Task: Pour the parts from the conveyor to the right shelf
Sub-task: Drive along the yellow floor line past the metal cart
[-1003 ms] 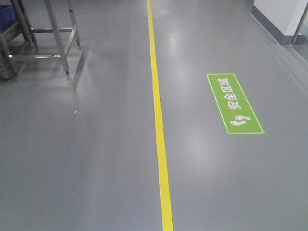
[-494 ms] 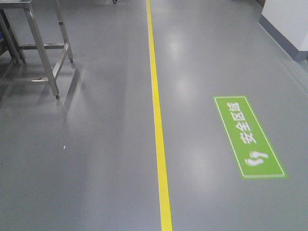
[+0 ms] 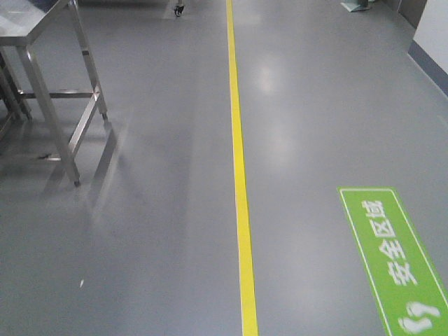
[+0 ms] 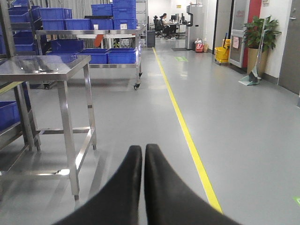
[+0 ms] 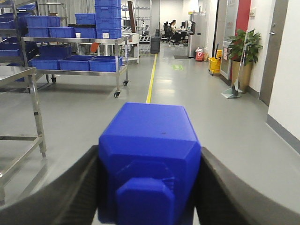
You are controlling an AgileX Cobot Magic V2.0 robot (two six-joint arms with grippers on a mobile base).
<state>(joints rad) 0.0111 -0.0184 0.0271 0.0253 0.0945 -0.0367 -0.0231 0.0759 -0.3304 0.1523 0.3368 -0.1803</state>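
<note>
The right gripper (image 5: pixel 150 151) is clenched on the small bright-blue plastic block (image 5: pixel 147 136), one black finger (image 5: pixel 70 187) pressed to each side, its stud facing the camera. That arm is level, aimed down the aisle. The left gripper (image 4: pixel 142 152) also points level along the yellow floor line (image 4: pixel 187 136), beside a stainless-steel table (image 4: pixel 42 65), jaws pressed together, holding nothing.

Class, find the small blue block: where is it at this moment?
In the right wrist view, the blue block fills the lower centre, clamped in the right claw, with the yellow floor line running away across the floor beyond it.
</note>
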